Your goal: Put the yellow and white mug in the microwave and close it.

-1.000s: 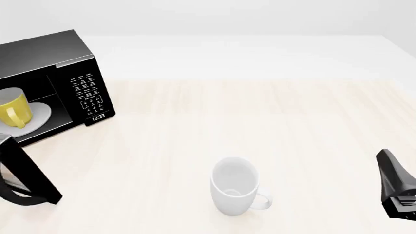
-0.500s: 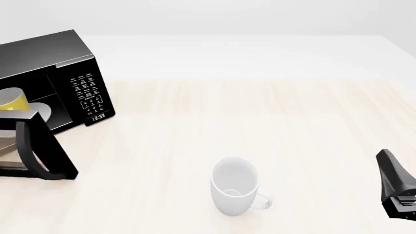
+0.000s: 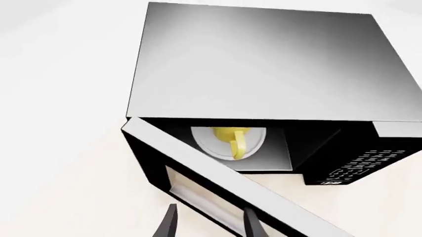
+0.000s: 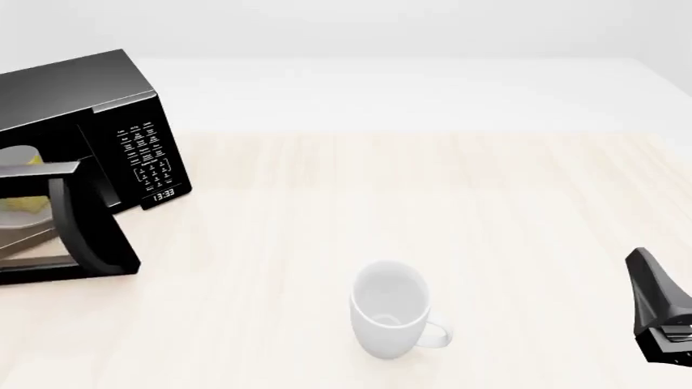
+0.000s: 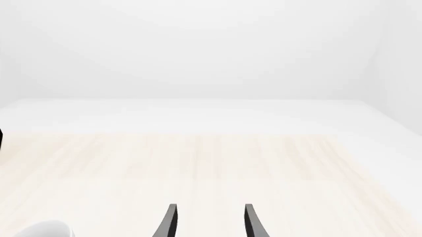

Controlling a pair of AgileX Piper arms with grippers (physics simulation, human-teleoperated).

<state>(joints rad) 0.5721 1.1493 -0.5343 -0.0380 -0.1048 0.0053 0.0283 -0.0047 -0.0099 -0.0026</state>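
Our left gripper (image 3: 207,222) shows only in its wrist view, fingers parted, nothing between them. Our right gripper (image 5: 207,222) likewise has its fingers spread and empty; in the front view our right arm (image 4: 662,316) sits low at the desk's near right edge.

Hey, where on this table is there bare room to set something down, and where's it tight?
Bare wood spreads between the microwave and the white mug, and across the far half toward the table's right edge. A smaller patch lies between the white mug and the right gripper. It is crowded at the left, where the half-open door swings out over the table.
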